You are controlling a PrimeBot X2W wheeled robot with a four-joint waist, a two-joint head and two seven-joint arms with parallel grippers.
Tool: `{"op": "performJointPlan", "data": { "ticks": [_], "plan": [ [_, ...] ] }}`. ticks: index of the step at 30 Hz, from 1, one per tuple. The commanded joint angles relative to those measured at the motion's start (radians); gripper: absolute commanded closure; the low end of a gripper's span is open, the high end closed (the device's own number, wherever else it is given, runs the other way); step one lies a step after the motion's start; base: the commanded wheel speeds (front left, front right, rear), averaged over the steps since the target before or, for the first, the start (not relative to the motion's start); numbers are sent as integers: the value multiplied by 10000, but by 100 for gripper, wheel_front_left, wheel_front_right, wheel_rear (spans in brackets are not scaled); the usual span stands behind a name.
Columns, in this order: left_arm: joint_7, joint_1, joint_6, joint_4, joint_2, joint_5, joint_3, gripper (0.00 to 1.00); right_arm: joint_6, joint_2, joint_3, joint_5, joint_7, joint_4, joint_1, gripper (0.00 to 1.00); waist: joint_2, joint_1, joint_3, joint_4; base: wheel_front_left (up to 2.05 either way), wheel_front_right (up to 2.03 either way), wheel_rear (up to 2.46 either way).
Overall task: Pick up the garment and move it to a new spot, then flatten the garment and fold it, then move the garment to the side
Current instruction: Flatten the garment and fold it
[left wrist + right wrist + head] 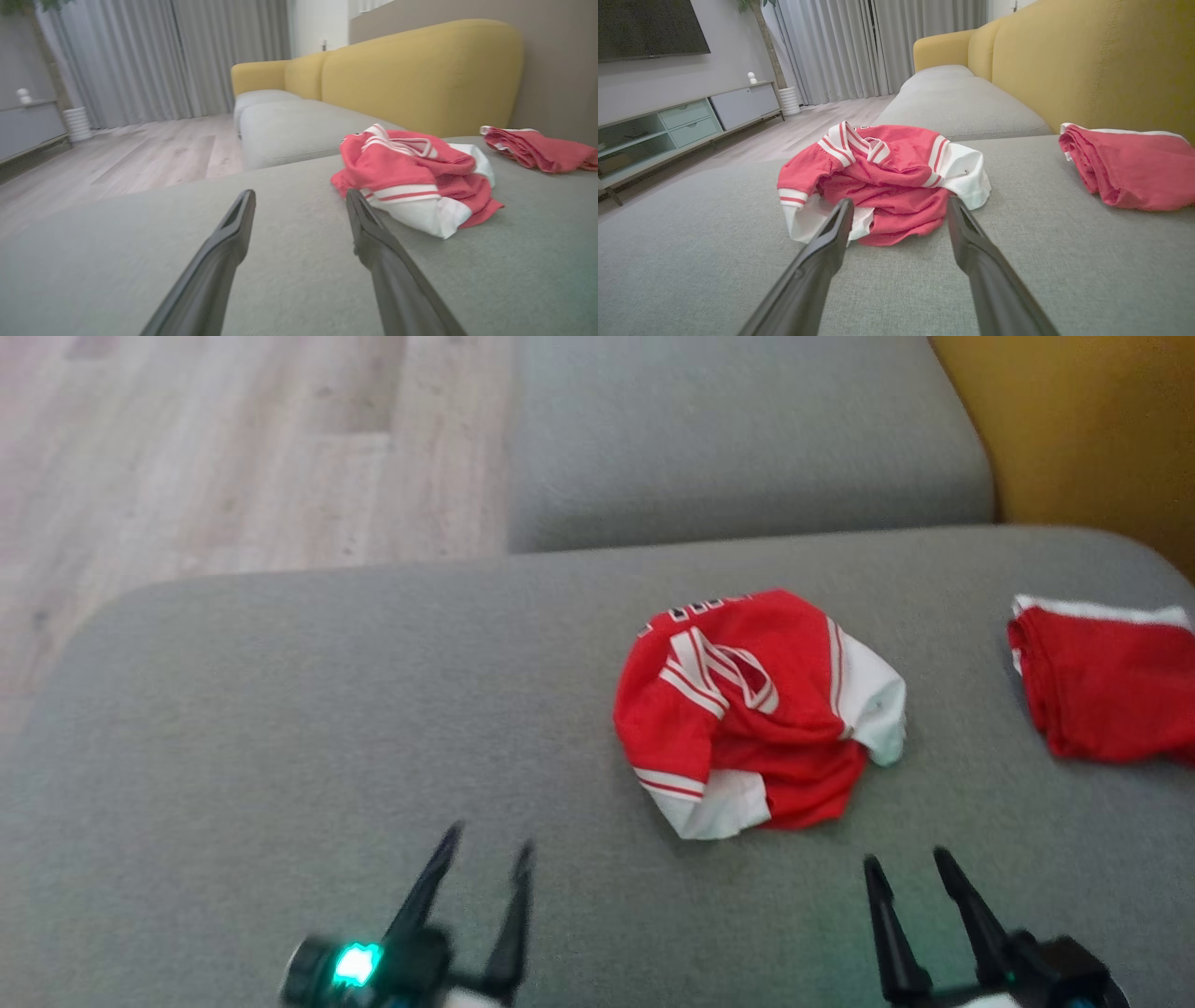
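Note:
The garment (756, 709) is a red jersey with white sleeves and striped trim, crumpled in a heap on the grey sofa cushion (280, 728). It also shows in the left wrist view (416, 179) and the right wrist view (887, 177). My left gripper (490, 845) (301, 198) hovers open near the cushion's front, well left of the heap. My right gripper (906, 863) (901, 207) is open too, its fingertips just short of the garment's near edge, touching nothing.
A second red and white cloth (1102, 681) lies folded at the cushion's right end. Behind stands another grey seat cushion (747, 439) and the yellow sofa back (1092, 429). Wooden floor (233, 457) lies at the upper left. A TV cabinet (668, 130) stands across the room.

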Motion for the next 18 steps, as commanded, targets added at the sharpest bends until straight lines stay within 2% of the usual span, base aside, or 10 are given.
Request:
{"op": "performJointPlan", "data": {
  "ticks": [1, 6, 13, 15, 18],
  "plan": [
    [-93, -860, -41, -187, -134, 77, 138, 0, -9, -89, 277, -81, -109, -393, -670, 0, 0, -1, 311, -303, 0, 0, 0],
    [144, -2887, -290, 822, -138, -242, -1197, 0, -9, -277, 484, -120, -109, -440, -982, 0, 0, -1, 949, -960, 0, 0, 0],
    [819, -5370, -356, 2180, -139, -767, -2902, 0, -9, -464, 593, -33, -109, -459, -1397, 0, 0, -1, 1779, -1794, 0, 0, 0],
    [1149, -5844, -292, 2662, -140, -953, -3261, 0, -9, -477, 624, -7, -109, -454, -1485, 0, 0, -1, 1935, -1979, 0, 0, 0],
    [1641, -6512, 72, 3647, -140, -730, -3717, 0, -9, -467, 659, 35, -109, -438, -1614, 0, 0, -1, 2139, -2212, 0, 0, 0]
  ]
}}
